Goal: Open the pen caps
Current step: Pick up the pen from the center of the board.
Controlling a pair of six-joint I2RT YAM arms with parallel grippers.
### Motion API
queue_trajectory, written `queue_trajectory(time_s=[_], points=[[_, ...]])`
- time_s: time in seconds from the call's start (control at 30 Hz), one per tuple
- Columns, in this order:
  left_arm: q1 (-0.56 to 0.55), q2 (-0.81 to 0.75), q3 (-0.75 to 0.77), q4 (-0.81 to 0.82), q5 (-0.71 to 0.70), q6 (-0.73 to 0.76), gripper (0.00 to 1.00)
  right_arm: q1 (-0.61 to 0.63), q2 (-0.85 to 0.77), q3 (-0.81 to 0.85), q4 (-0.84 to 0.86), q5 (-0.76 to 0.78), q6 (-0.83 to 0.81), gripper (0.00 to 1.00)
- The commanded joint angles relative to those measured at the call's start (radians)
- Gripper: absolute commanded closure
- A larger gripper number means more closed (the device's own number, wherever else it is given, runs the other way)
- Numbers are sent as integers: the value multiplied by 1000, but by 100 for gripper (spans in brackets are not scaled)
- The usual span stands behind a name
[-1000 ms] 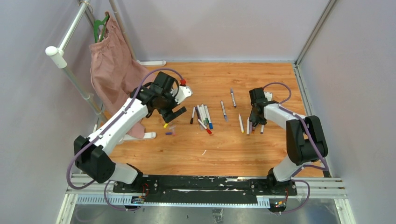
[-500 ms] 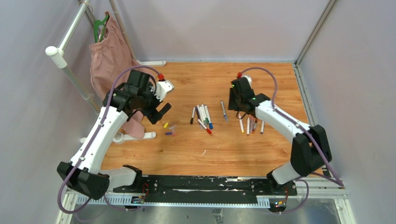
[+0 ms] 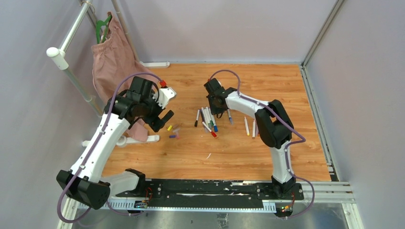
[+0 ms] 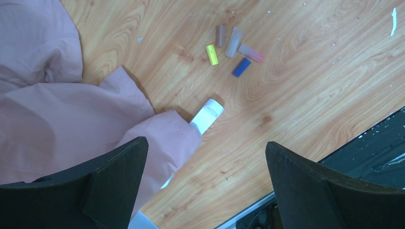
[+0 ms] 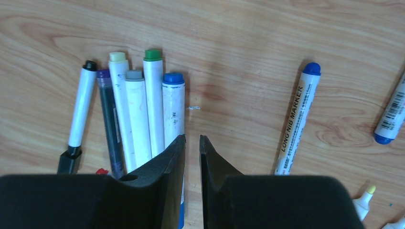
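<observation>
Pen caps (image 4: 233,42) are lying in a loose handful toward the left edge of the tabletop (image 3: 286,86), near a pink garment (image 4: 43,114), while more are sitting on a bundle of markers (image 5: 138,119) around the tabletop's middle. The right pincer (image 5: 191,139) is hovering directly over that bundle, its jaws drawn almost together with only a thin slit between them and nothing in it. The left pincer (image 4: 205,148) is hanging spread wide and empty near the loose caps. The step in hand appears to be picking the next capped pen, likely the blue-capped marker (image 5: 173,109) at the bundle's right side. Doing it well probably means parting the jaws wider before descending and straddling that single barrel rather than its touching neighbours. It also means gripping the white barrel well clear of the cap, so the left pincer can take the cap and pull straight along the marker's length. A crooked pull, or a grip catching two barrels, is risking a scattered bundle.
</observation>
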Motion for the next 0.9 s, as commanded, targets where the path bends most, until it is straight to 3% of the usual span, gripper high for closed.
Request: queue_trajectory(time_s=[0.0, 0.33, 0.57, 0.87], points=[[3, -38, -24, -19, -4, -7, 0, 10, 40, 48, -65, -13, -13, 79], [3, -34, -50, -19, -21, -8, 0, 10, 53, 12, -72, 19, 5, 67], [3, -31, -44, -19, -30, -9, 0, 15, -55, 4, -65, 44, 16, 67], [3, -24, -43, -19, -42, -15, 0, 50, -10, 27, -65, 29, 11, 67]])
